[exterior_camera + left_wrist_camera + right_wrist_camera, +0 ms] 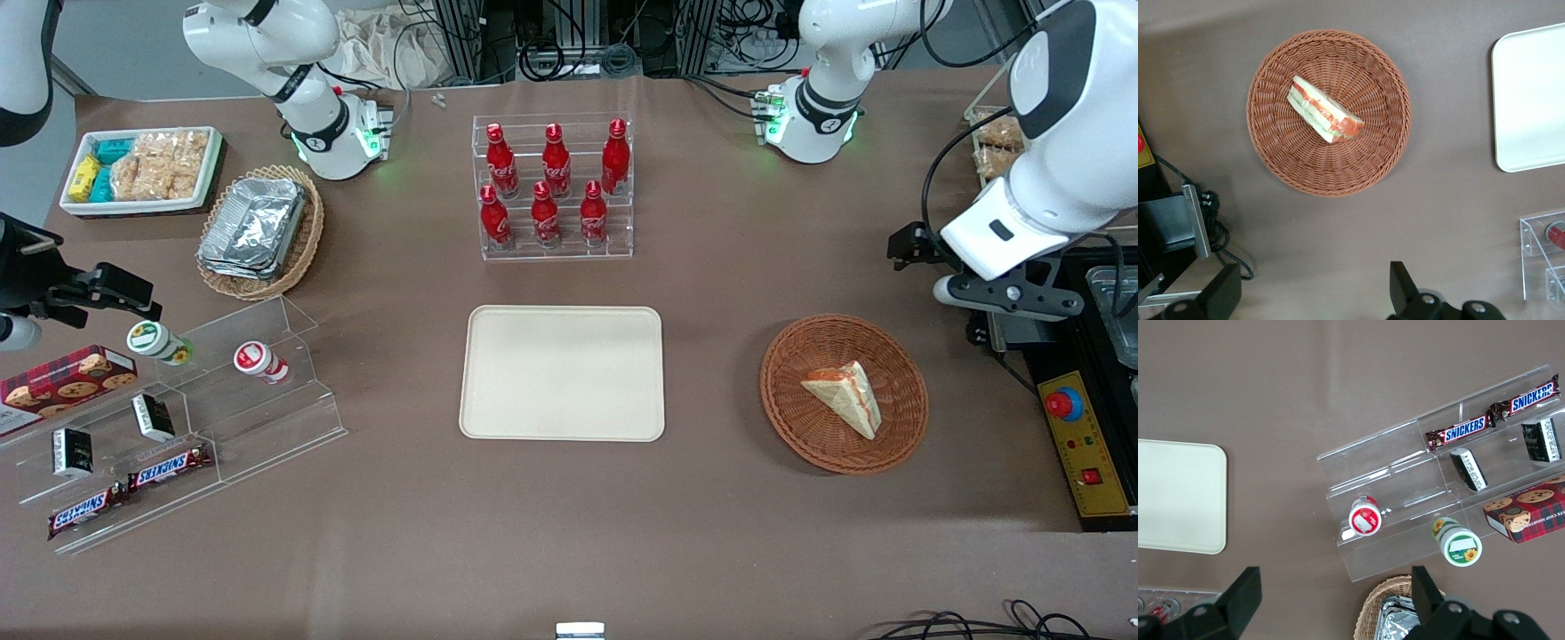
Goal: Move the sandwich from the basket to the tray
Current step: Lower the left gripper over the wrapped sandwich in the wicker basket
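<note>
Sandwich transfer is judged to be at the approach step: nothing is grasped and nothing is yet placed.

Tray (562, 372): flat, beige, lying at mid-table with no load on it, toward the parked arm's end from the basket and well apart from it.

Basket (844, 392): round, reddish-brown wicker, seated on the table toward the working arm's end.

Sandwich (845, 396): a wrapped wedge lying on its side inside the basket, roughly central, with red and green filling exposed along one edge. It is untouched.

Gripper (1308, 293): held high above the table, off the basket's rim on the side farther from the front camera. In the wrist view the two fingers (1401, 283) are seen spread wide, with bare table between them; the hand is released and carries nothing.

Next move, as judged: the gripper is to be brought over the basket centre, the jaws turned to straddle the wedge across its flat faces, then lowered. A gentle closure is called for, since soft bread in slippery wrap is likely to crush or slide.
</note>
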Controlling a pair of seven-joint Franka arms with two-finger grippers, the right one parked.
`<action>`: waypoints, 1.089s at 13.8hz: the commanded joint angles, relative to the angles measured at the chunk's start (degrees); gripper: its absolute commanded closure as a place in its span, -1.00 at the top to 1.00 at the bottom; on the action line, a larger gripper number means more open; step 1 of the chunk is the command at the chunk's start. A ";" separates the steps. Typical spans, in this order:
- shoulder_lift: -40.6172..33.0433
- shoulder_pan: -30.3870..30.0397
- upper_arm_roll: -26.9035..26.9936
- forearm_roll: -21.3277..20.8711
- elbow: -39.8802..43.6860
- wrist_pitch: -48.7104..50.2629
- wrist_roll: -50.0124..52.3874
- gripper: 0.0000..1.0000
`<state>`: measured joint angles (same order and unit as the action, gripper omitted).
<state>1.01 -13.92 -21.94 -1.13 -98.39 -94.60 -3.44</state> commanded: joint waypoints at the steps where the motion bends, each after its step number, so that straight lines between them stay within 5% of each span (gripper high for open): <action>1: 1.37 0.03 -0.30 -0.27 1.98 1.26 1.94 1.00; 5: 4.70 0.20 -0.30 -1.23 4.88 1.53 4.38 1.00; 15: 12.52 0.29 -0.21 -4.05 -4.43 -17.81 39.18 1.00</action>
<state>12.44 -13.85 -22.09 -4.13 -102.13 -110.64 28.89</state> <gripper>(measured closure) 0.000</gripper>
